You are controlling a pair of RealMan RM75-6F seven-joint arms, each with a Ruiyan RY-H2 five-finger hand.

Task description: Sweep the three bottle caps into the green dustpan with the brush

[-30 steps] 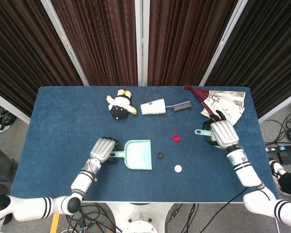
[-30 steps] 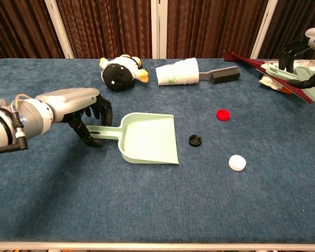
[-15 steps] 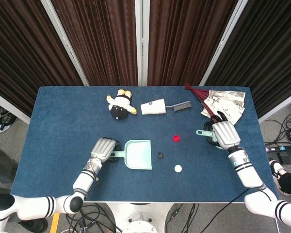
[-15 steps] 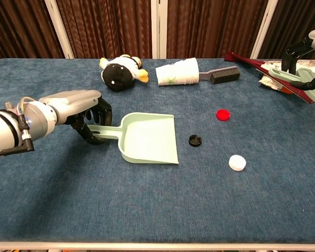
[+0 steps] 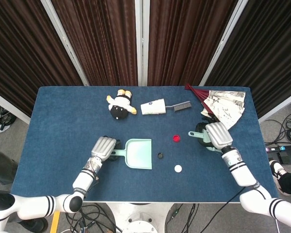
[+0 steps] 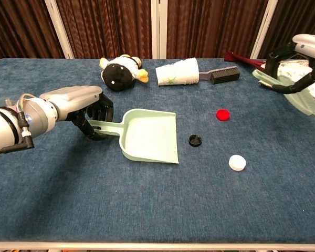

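Observation:
A pale green dustpan [image 5: 140,154] [image 6: 149,137] lies left of centre, its mouth facing right. My left hand [image 5: 103,148] [image 6: 76,102] grips its handle. Right of the pan's mouth lie a black cap [image 5: 160,156] [image 6: 195,140], a red cap [image 5: 176,138] [image 6: 222,114] and a white cap [image 5: 178,169] [image 6: 237,163]. My right hand [image 5: 217,135] [image 6: 308,44] holds a pale green brush [image 5: 192,133] [image 6: 299,97] above the table, right of the red cap. The hand hides much of the brush in the head view.
At the back of the table lie a plush penguin [image 5: 119,105], a paper cup [image 5: 153,107] on its side and a grey brush with black bristles [image 5: 180,105]. A red folding fan [image 5: 200,95] and printed paper [image 5: 225,103] sit at the back right.
My right hand has carried the green brush leftward, closer to the red cap. The left hand has closed more firmly on the dustpan handle, which shifted slightly.

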